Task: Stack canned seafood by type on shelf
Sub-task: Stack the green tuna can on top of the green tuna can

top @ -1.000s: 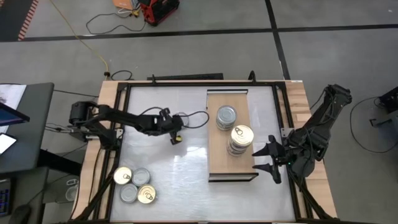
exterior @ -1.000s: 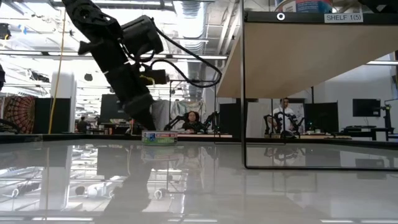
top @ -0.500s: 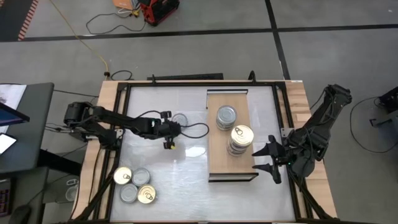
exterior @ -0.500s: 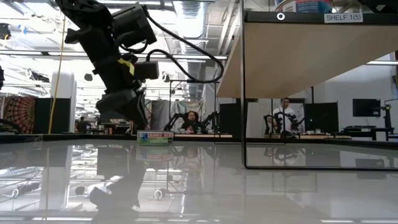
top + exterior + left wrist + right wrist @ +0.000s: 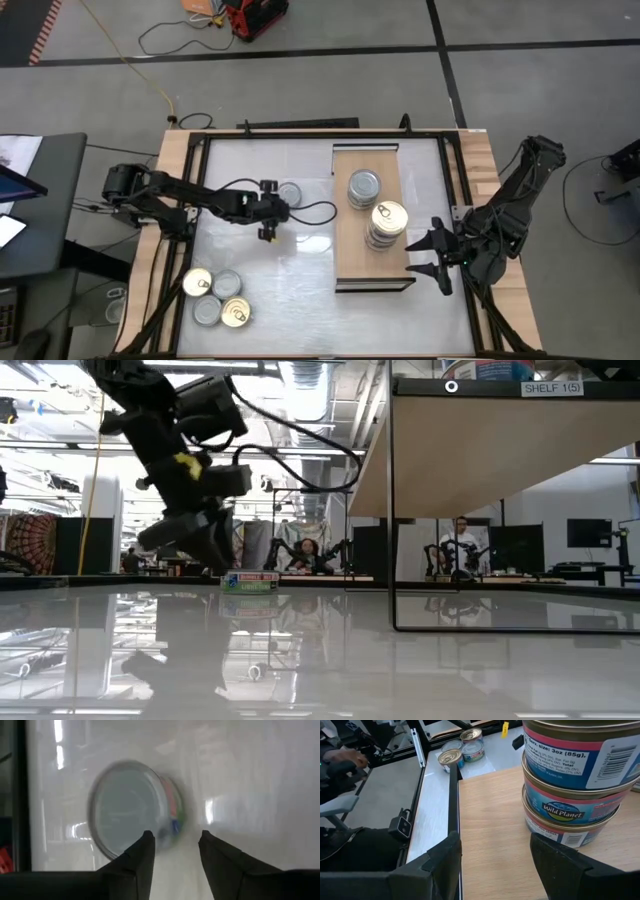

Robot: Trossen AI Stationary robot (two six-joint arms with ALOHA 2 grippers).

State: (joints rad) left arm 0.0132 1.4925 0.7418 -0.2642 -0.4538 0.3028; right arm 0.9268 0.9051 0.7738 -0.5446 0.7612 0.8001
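Observation:
The shelf (image 5: 350,240) is a light-wood board at the table's right, bearing a silver-lidded stack of tins (image 5: 364,188) and a gold-lidded stack (image 5: 388,222). One silver-lidded tin (image 5: 290,192) rests on its base on the tabletop left of the shelf. My left gripper (image 5: 175,845) stands open just short of this tin (image 5: 130,807), which lies beyond its fingertips and a little to one side. My right gripper (image 5: 435,256) waits open at the shelf's right edge, facing the gold-lidded stack (image 5: 580,785). Several more tins (image 5: 215,298) sit at the table's near left.
A dark frame rail (image 5: 200,200) runs along the table's left side and another (image 5: 455,200) along the right. Bare tabletop (image 5: 290,270) lies between the loose tins and the shelf. My left arm's cable (image 5: 315,208) loops over the table beside the single tin.
My left gripper has rolled about its own axis and its fingers have parted from shut to open, with the hand backing slightly toward the table's left. The single tin stays on the tabletop beside it. My right arm has kept still.

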